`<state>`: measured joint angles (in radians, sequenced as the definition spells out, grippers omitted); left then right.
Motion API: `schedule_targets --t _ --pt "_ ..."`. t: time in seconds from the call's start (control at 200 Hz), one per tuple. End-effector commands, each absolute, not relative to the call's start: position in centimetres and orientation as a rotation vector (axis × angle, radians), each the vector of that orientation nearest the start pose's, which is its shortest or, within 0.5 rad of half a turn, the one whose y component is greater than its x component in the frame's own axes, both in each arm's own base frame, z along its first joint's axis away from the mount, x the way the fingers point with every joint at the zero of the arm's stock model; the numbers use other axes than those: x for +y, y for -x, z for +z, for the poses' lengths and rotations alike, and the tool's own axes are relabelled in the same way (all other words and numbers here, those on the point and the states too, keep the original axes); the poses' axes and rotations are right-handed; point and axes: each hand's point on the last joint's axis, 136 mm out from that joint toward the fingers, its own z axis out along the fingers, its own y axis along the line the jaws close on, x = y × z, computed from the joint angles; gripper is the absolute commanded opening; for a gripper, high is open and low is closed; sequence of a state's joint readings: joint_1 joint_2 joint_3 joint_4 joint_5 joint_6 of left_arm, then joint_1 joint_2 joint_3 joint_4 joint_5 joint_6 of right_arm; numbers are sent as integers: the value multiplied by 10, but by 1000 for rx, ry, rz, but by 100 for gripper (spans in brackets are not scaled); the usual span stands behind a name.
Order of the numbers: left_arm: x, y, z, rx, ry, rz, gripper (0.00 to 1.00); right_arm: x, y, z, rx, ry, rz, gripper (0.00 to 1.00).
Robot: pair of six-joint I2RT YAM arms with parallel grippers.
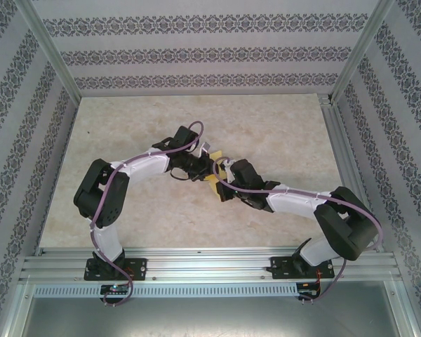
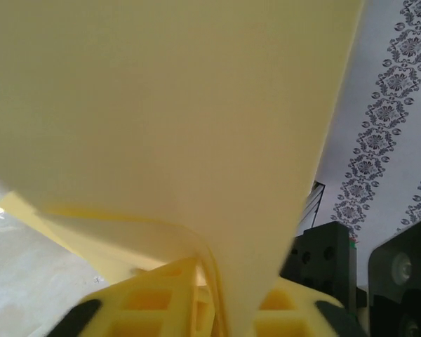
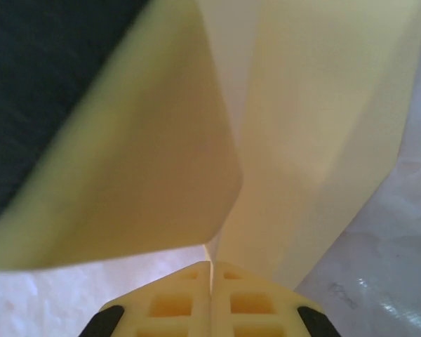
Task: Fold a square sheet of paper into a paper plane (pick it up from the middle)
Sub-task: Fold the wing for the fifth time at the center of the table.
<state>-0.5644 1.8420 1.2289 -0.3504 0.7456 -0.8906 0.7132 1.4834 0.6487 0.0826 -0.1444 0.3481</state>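
1 sheet of paper, pale yellow, part-folded, above mid-desk between 2 arms. Right jaws pinched tight on its fold; left jaws straddle its layers, grip unclear. Likely light, limp, easily creased; best gripped at folded edges.
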Motion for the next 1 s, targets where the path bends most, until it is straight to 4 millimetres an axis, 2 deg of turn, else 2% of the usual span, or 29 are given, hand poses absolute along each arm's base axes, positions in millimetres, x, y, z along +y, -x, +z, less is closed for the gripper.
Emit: schedule_targets --t 0.0,0.12,0.175,0.255,0.325,0.46,0.559,0.759,0.999 --pt "-336 -312 133 2824 75 -1389 36 284 -273 78 2341 522 788 0" --pt "-326 -314 148 2791 66 -1322 53 292 -264 82 2325 504 945 0" --pt "-321 -315 157 2771 72 -1295 58 303 -254 91 2288 508 1114 0" --pt "-312 -314 169 2742 79 -1262 66 310 -243 98 2266 497 1271 0" --pt "-302 -313 176 2725 91 -1213 70 313 -232 89 2311 511 1334 0" --pt "-285 -312 178 2692 140 -1159 75 306 -224 53 2487 503 1252 0" --pt "-280 -310 174 2687 149 -1151 75 303 -224 37 2558 493 1208 0" --pt "-281 -305 150 2739 165 -1166 71 292 -235 26 2608 494 1040 0" --pt "-293 -305 115 2841 308 -1235 69 286 -241 27 2511 608 818 0"
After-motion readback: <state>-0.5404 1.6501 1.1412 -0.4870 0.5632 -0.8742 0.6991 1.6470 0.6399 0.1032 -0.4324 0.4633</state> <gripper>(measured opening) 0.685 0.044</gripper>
